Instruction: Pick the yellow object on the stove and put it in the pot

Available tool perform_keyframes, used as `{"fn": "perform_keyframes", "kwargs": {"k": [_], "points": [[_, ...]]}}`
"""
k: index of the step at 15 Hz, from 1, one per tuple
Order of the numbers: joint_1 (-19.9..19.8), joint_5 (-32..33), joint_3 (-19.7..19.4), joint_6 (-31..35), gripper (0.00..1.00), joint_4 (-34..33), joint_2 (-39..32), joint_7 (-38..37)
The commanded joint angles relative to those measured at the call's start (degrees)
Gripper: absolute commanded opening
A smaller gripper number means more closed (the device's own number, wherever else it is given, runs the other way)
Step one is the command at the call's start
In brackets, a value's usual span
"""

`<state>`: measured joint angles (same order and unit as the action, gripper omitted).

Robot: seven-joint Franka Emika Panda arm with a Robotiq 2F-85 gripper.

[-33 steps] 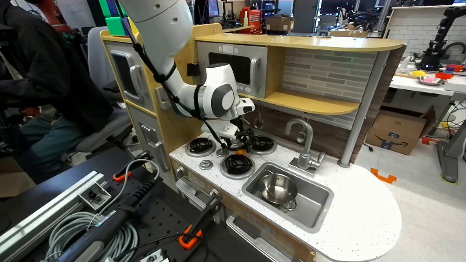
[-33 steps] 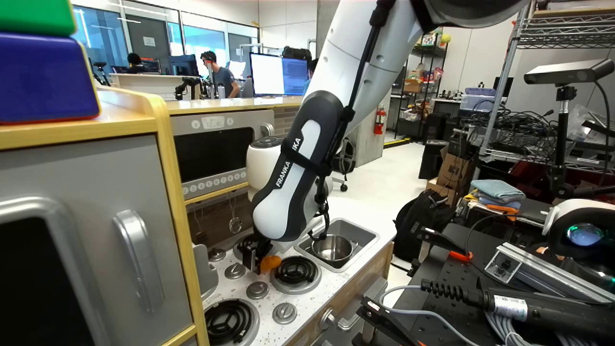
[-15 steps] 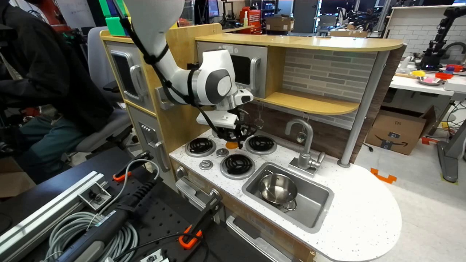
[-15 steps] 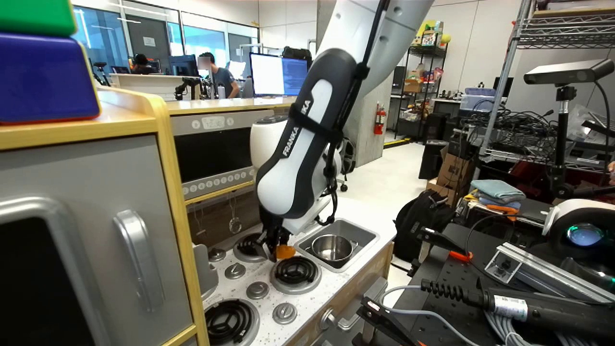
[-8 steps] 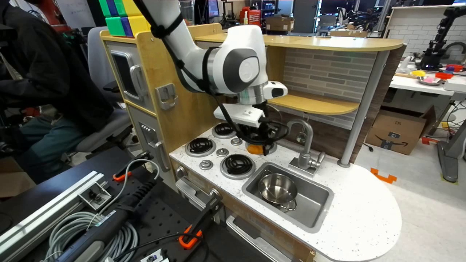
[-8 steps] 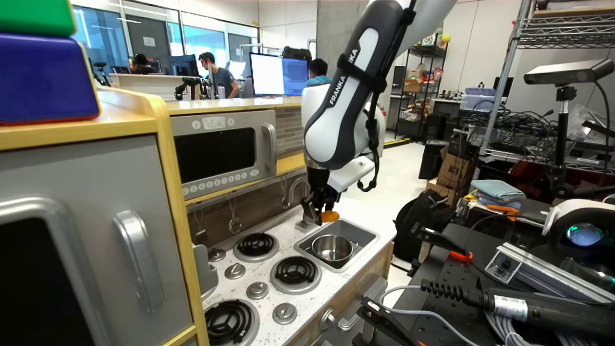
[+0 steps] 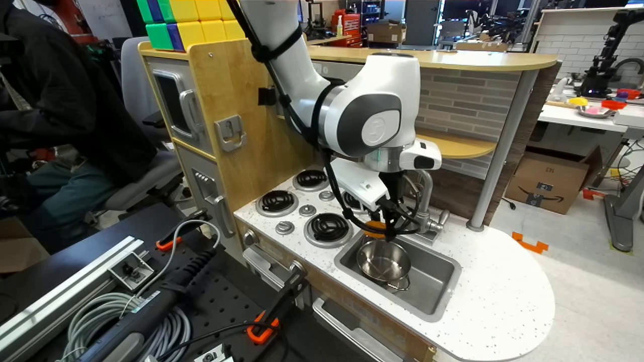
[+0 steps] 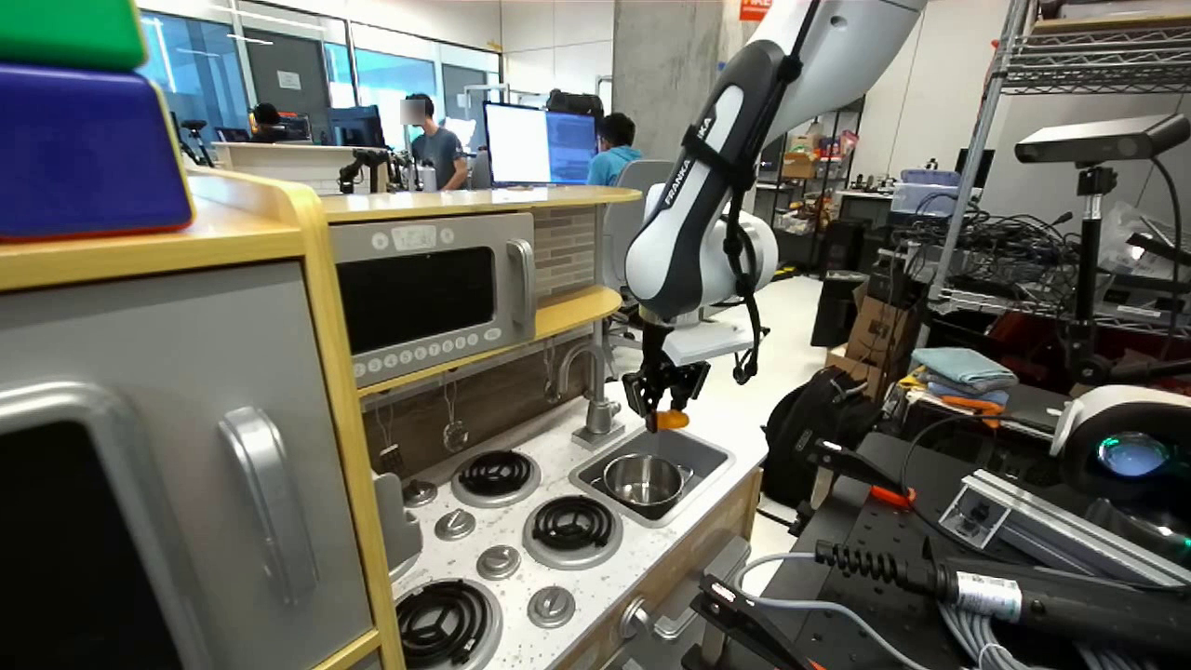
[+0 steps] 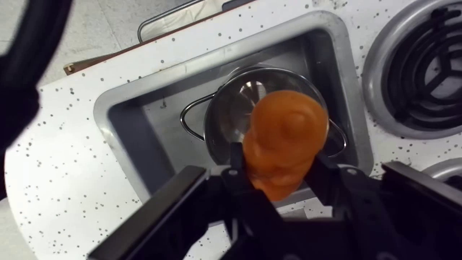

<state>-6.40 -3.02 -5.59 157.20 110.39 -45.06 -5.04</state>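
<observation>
The yellow object (image 9: 288,122), lumpy and orange-looking, sits between the fingers of my gripper (image 9: 278,155), which is shut on it. In an exterior view the yellow object (image 8: 672,420) hangs in the air over the sink area, clear of the counter. The shiny steel pot (image 9: 227,108) stands in the sink with two wire handles. Seen from the wrist, the held object covers the right part of the pot. In an exterior view the pot (image 7: 383,261) shows just below the gripper (image 7: 385,229). The stove (image 7: 328,229) lies beside the sink.
The grey sink basin (image 9: 158,130) surrounds the pot. A silver faucet (image 8: 600,414) rises at the back edge of the sink, close to the gripper. The yellow wooden shelf (image 8: 582,309) and the microwave (image 8: 419,298) stand behind the stove.
The arm has carried the yellow object up off the stove and across to the sink, near the pot. The grip has gone from open to shut on the object. The pot has not moved.
</observation>
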Motion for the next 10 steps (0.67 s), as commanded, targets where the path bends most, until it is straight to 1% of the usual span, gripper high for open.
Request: {"fn": "perform_keyframes", "kwargs": {"k": [1, 6, 8, 10], "points": [[-1.2, -3.6, 1.0, 1.5, 0.19, -6.2, -5.1, -2.9], [0.4, -3.9, -1.2, -1.9, 0.19, -15.0, -13.1, -9.0], [0.3, -4.3, -1.4, -4.9, 0.19, -19.0, -16.2, -11.0], [1.2, -3.6, -2.1, -6.7, 0.19, -22.4, -19.4, -12.5]]}}
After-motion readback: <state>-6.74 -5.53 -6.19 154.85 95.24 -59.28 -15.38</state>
